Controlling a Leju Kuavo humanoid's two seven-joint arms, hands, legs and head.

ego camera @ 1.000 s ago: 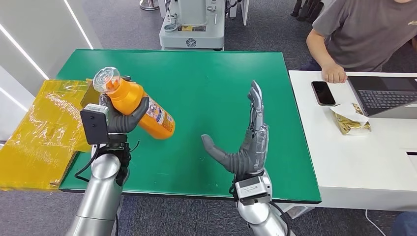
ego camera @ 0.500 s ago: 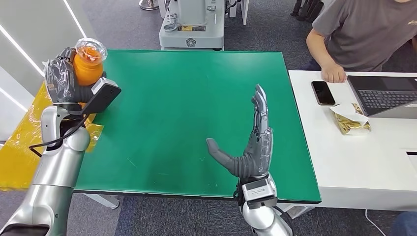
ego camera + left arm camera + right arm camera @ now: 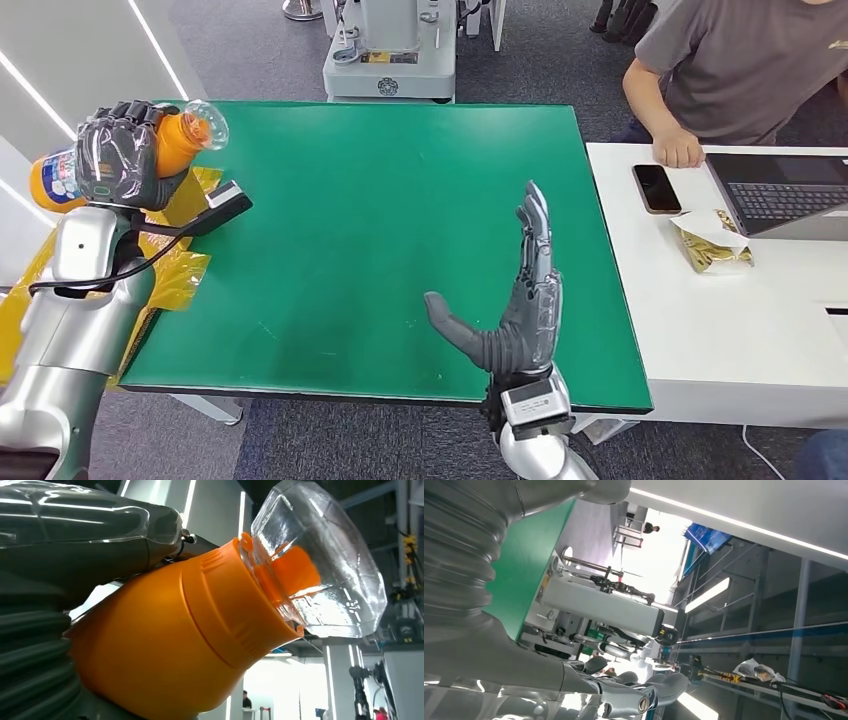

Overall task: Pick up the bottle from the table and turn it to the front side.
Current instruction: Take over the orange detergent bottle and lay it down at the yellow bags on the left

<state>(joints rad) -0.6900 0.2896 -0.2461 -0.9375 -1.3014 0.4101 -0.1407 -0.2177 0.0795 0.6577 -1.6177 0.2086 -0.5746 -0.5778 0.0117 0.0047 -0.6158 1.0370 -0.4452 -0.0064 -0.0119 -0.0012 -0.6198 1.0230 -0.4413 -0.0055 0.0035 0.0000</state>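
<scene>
My left hand [image 3: 120, 155] is wrapped tight round the bottle [image 3: 180, 138], up in the air past the table [image 3: 400, 220] edge. It looks smooth and slippery, so I grip its fat middle. My right hand [image 3: 520, 300] is flat, holding nothing.

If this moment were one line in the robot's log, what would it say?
left hand: holds orange bottle lying sideways, clear cap toward table | right hand: open, upright over green table | person seated at laptop
</scene>
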